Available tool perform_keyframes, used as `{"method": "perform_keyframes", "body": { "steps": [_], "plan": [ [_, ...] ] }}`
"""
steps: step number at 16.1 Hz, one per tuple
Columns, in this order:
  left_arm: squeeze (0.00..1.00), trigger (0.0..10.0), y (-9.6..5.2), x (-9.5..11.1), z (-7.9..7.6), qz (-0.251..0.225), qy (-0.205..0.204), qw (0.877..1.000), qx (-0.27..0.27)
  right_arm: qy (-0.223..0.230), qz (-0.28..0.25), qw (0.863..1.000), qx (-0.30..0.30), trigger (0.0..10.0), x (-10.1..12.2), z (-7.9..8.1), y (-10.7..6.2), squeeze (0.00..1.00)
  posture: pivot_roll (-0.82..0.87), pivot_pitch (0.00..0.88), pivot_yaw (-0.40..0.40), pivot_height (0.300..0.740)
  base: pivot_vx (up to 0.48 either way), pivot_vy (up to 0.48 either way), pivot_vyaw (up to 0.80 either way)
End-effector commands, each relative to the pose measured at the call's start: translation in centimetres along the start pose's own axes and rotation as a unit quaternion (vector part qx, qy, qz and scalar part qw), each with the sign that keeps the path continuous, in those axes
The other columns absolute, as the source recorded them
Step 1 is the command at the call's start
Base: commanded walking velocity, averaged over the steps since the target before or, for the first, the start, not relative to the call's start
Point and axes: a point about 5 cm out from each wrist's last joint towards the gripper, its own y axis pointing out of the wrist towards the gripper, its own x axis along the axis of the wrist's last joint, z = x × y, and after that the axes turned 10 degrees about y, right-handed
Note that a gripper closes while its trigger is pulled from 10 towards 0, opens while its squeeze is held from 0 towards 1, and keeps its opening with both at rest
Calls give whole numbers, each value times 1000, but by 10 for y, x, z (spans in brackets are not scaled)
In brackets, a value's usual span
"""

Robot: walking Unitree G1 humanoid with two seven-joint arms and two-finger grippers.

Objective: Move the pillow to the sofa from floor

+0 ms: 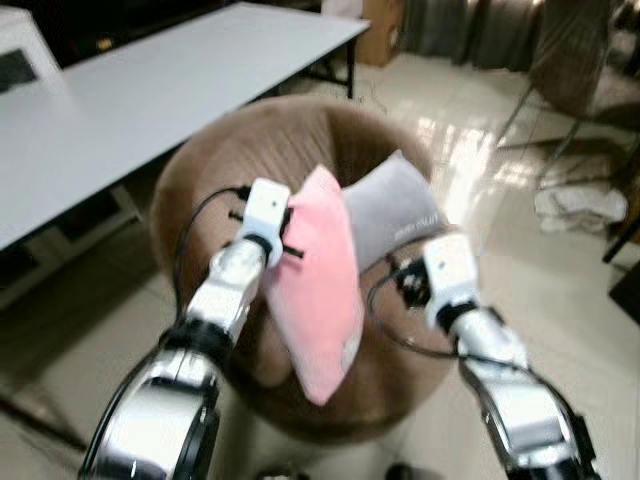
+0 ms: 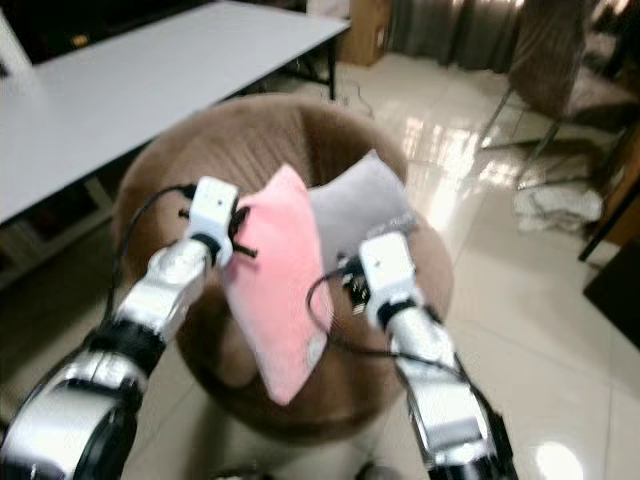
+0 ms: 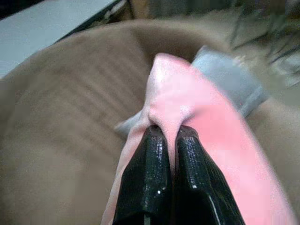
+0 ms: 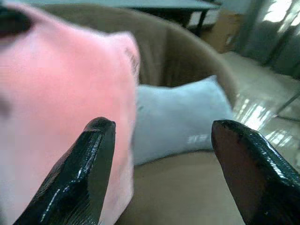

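A pink pillow (image 1: 322, 290) hangs upright over the seat of a round brown sofa chair (image 1: 210, 170). My left gripper (image 3: 169, 133) is shut on the pillow's top edge, pinching a fold of pink fabric (image 3: 187, 98). A grey pillow (image 1: 395, 212) lies on the chair's seat behind the pink one. My right gripper (image 4: 159, 136) is open just to the right of the pink pillow (image 4: 51, 93), its fingers (image 4: 93, 154) wide apart, nothing held, with the grey pillow (image 4: 178, 117) beyond it.
A long white table (image 1: 150, 90) stands to the left and behind the chair. The glossy tiled floor (image 1: 560, 300) lies on the right, with a white cloth heap (image 1: 582, 208) and chair legs (image 1: 540, 95) at the far right. A cardboard box (image 1: 378, 28) stands at the back.
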Motion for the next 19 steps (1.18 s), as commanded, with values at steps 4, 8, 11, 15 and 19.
{"method": "perform_keyframes", "body": {
  "steps": [4, 8, 11, 15, 19],
  "plan": [
    [1000, 10000, 9, 13, 39, 29, 28, 995, 86, 1, -1, 1000, -2, 10000, 1, 4, -11, 0, -95, 158, 115, 740, 0, 0, 0],
    [1000, 10000, 9, 59, 84, -26, 59, 980, 189, 13, -14, 1000, -9, 10000, 5, 6, -13, 0, -96, 187, 112, 740, 0, 0, 0],
    [0, 10000, -3, 88, 125, -75, 104, 949, 289, 19, -29, 999, -7, 10000, 10, 6, -10, 0, -78, 167, 104, 740, 0, 0, 0],
    [0, 10000, -9, 88, 139, -111, 51, 957, 262, 24, -35, 999, -7, 10000, 11, 8, -6, 0, -52, 120, 101, 740, 0, 0, 0],
    [0, 10000, -17, 38, 103, -160, -35, 979, 119, 32, -26, 999, -8, 10000, 3, 14, -10, 0, -16, 62, 59, 740, 0, 0, 600]
  ]
}}
